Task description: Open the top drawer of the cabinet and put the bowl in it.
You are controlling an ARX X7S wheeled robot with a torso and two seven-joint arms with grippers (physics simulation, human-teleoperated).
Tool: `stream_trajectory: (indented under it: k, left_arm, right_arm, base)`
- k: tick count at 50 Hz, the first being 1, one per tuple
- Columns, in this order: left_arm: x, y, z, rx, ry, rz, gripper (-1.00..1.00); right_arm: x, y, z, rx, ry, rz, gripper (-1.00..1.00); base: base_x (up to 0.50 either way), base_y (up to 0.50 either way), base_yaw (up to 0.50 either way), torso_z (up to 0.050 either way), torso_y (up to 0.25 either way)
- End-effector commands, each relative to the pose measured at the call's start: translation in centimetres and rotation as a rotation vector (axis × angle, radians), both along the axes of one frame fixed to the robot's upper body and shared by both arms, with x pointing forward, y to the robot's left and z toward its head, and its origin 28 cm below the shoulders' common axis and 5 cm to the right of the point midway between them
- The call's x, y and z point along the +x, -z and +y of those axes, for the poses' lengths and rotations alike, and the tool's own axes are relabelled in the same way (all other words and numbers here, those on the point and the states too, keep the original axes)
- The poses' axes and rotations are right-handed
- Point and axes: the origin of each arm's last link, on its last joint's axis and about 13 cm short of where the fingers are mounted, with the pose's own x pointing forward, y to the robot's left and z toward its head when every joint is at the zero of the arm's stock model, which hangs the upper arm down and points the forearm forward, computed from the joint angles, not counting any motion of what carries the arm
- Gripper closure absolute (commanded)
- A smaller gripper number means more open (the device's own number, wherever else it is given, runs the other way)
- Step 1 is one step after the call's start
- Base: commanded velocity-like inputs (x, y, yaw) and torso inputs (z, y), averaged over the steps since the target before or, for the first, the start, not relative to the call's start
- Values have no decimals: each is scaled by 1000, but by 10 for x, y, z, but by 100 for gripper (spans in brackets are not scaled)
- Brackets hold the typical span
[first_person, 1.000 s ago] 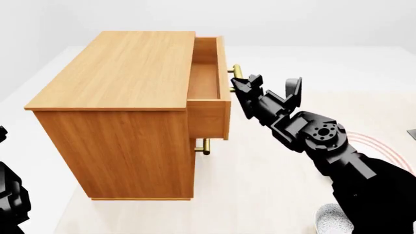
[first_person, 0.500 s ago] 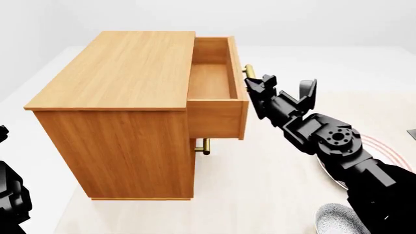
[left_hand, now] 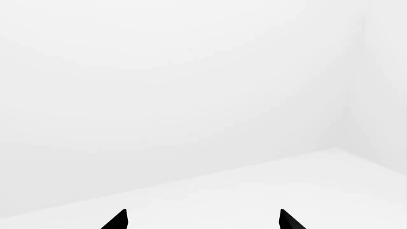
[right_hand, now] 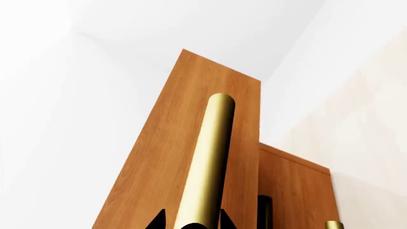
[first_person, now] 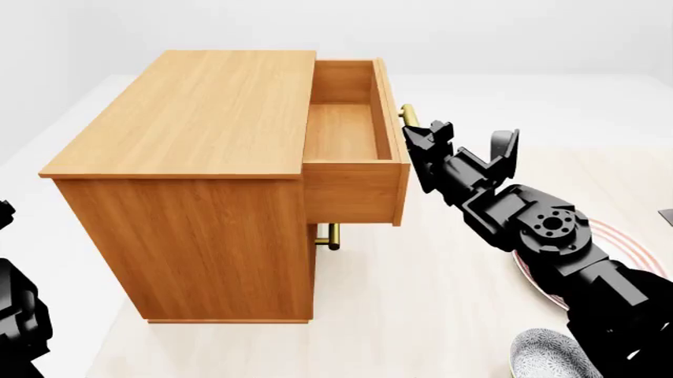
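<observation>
The cabinet [first_person: 200, 118] stands at the left of the head view, and its top drawer [first_person: 342, 130] is pulled out, showing a bare wooden inside. My right gripper [first_person: 414, 135] is shut on the drawer's brass handle [right_hand: 207, 152], with a fingertip tight on either side of the bar [right_hand: 190, 220]. The speckled bowl [first_person: 547, 356] sits on the floor at the bottom right, partly behind my right arm. In its wrist view my left gripper [left_hand: 202, 220] is open on nothing, facing blank white walls.
A white plate with red rings [first_person: 622, 244] lies on the floor at the right, partly under my right arm. A lower drawer's brass handle [first_person: 332, 235] sticks out below the open drawer. My left arm [first_person: 19, 315] hangs at the lower left edge.
The top drawer has slid further out of the cabinet, showing more of its inside. My right gripper moved with the handle, away from the cabinet. The left arm stayed put.
</observation>
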Motion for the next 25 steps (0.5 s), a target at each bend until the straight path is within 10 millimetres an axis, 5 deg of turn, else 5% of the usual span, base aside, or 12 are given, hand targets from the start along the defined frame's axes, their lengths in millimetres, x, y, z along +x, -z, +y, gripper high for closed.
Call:
stream_trajectory:
  k: [1,13,14,25]
  left_arm:
    - [0,0,0,2,1,0,-100]
    - [0,0,-1,2,3,1,-100]
    - [0,0,-1,2,3,1,-100]
    - [1,0,-1,5,2,1,-100]
  right_arm:
    - [9,-22,-20,74,110,-72,100]
    - [9,-22,-17,56,76,-87,100]
    - [8,-22,-16,52,68,-86,-100]
    - [10,-14,-15,56,41,-27,-100]
  base:
    - [15,0,0,0,10]
    - [3,0,0,0,1]
    - [14,0,0,0,0]
    - [0,0,0,0,0]
